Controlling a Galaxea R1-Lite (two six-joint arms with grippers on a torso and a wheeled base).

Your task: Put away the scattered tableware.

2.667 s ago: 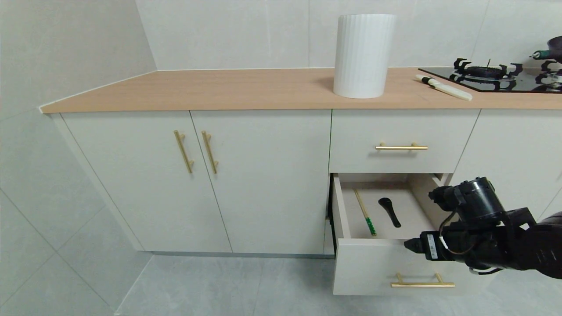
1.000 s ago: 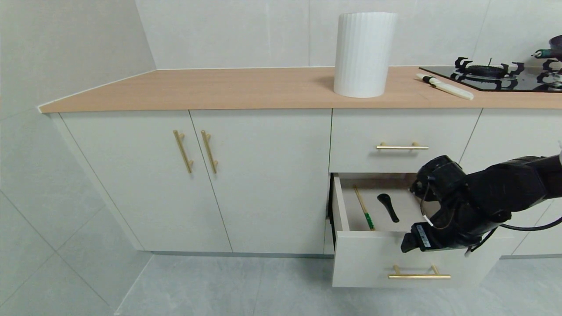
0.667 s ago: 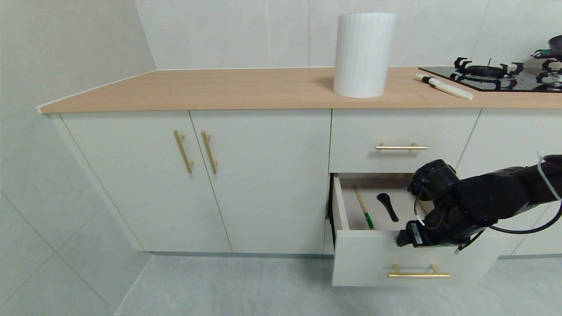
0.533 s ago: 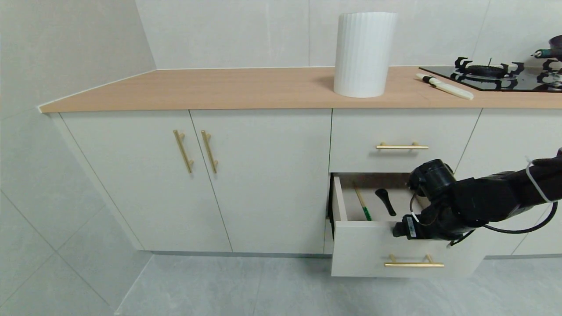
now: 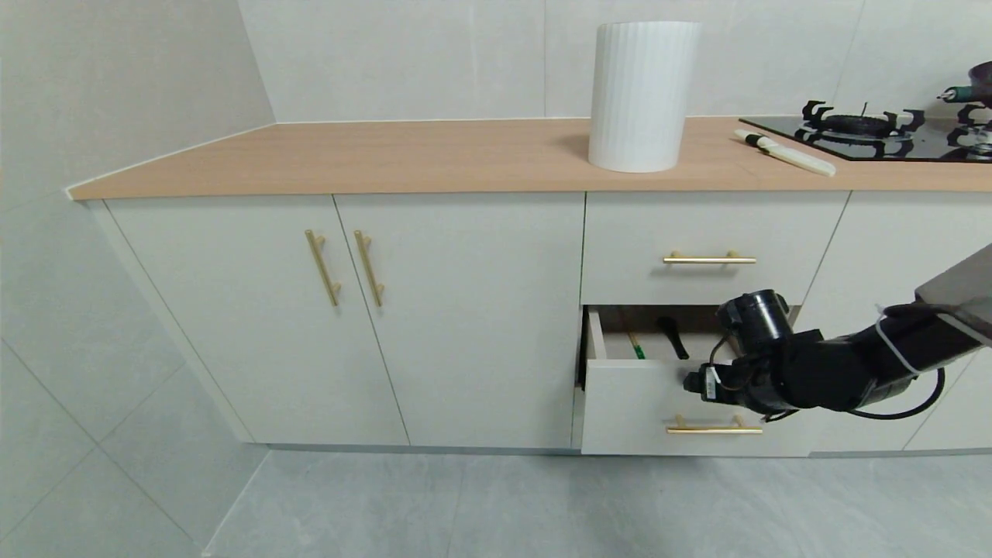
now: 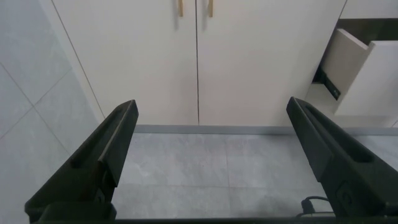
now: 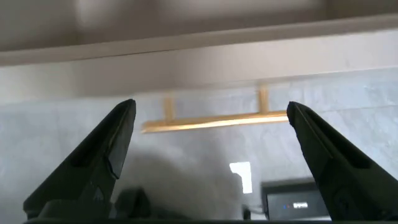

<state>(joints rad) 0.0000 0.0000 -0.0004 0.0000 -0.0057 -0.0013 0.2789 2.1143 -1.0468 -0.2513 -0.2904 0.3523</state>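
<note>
Chopsticks [image 5: 635,346] and black spoon [image 5: 673,339] lie inside half-open lower drawer [image 5: 643,395]. Right end effector [image 5: 696,382], spread wide, empty, at drawer front, 12 o'clock of handle [image 5: 714,428]. Left end effector [image 6: 211,162]: wide, empty.

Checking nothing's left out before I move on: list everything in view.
counter: 1, wood
canister: 1, white, on counter
hob: 1, black, counter's right
knife: 1, cream, on counter beside hob
doors: 2, white, under counter, shut
upper drawer: 1, white, shut
lower drawer: 1, white, half open
chopsticks: count unclear, green-tipped, in lower drawer
spoon: 1, black, in lower drawer
left gripper: 1, black, open, above floor
right gripper: 1, black, open, at lower drawer
</note>
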